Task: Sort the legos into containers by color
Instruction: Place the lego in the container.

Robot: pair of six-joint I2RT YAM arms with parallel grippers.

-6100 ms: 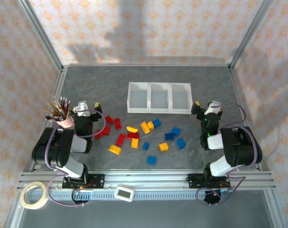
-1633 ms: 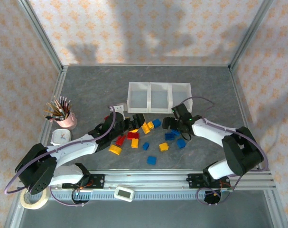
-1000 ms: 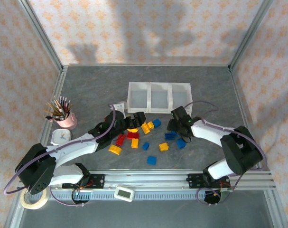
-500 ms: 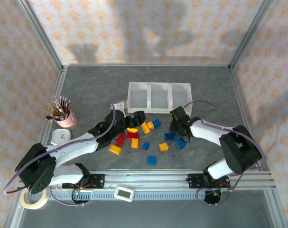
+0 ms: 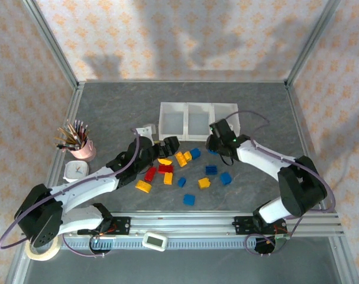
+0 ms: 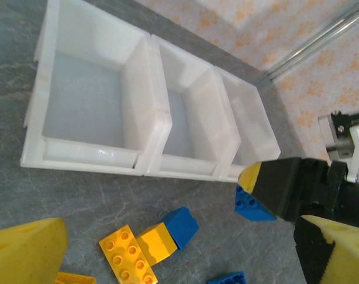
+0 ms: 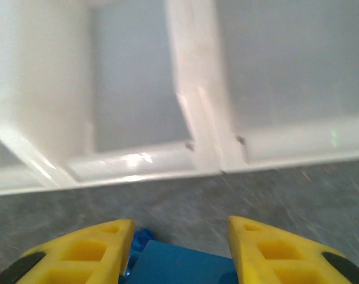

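Our left gripper (image 6: 180, 229) has its jaws spread wide with nothing between them, while our right gripper (image 7: 179, 239) has its jaws clamped on a blue brick (image 7: 182, 264). Nearest our bases, the loose legos (image 5: 168, 178) lie scattered on the grey table (image 5: 256, 106). One blue piece is closest to us, then yellow, red and blue ones are mixed, with reds mostly toward the left and blues toward the right. The left gripper hangs over the far left part of this scatter, with a yellow-and-blue cluster (image 6: 158, 242) of touching pieces on the table below it. The right gripper sits at the far right of the scatter. Its held brick is just short of the near wall of the containers (image 5: 186, 121), about in front of the divider between the middle and right bins. The brick is clear of the table. Beyond both grippers the three white bins stand joined in a row. Well off to the left stands a pink cup (image 5: 83, 152) of pencils.
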